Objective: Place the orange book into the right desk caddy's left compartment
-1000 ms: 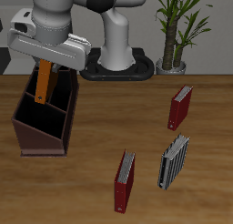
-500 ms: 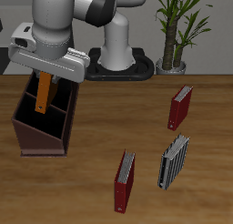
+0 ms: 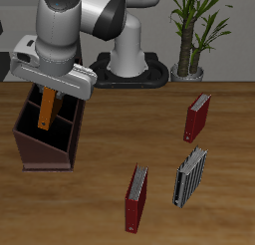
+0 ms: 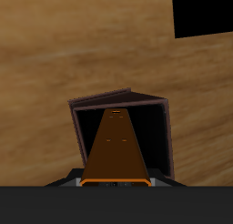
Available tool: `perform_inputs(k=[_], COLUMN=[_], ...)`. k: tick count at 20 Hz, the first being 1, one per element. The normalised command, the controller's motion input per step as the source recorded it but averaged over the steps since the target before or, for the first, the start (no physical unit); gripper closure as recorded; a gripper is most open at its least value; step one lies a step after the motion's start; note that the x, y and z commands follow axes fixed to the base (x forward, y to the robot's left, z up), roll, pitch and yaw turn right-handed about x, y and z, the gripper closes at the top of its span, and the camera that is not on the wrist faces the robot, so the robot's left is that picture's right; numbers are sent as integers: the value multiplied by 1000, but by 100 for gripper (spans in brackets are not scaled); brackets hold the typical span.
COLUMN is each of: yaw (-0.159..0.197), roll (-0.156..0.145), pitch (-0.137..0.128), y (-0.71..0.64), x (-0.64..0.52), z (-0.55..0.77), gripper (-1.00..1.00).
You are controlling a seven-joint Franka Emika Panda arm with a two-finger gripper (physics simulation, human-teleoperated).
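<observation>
The orange book (image 3: pixel 46 109) hangs upright and slightly tilted from my gripper (image 3: pixel 50 92), which is shut on its top end. Its lower end is still above the rim of the right desk caddy (image 3: pixel 40 149), a dark maroon-brown box with inner dividers near the table's side edge. In the wrist view the orange book (image 4: pixel 114 147) hangs over a dark compartment of the caddy (image 4: pixel 118 99). Only the tips of my gripper (image 4: pixel 114 181) show at the book's near end. I cannot tell for sure which compartment the book is over.
Two dark red books (image 3: pixel 198 117) (image 3: pixel 135 198) and a black-and-grey book (image 3: pixel 190 176) stand upright on the wooden table, away from the caddy. A potted plant (image 3: pixel 194 35) stands at the back beside the robot's base (image 3: pixel 129 68).
My gripper has come down and a little toward the table's front edge with the orange book. The book's lower end is now lower over the caddy.
</observation>
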Motion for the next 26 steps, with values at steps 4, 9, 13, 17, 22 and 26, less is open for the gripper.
perform_inputs(k=[4, 9, 13, 17, 22, 26], yaw=[-30, -16, -12, 0, -11, -10], roll=[-22, -8, -24, -13, -8, -2], pitch=[8, -10, -2, 14, 26, 24], y=[-67, -29, -108, -40, -37, 34], x=[-56, -95, -21, 40, 51, 43], z=[-118, -18, -89, -126, -174, -148], gripper=[100, 100, 100, 100, 100, 100])
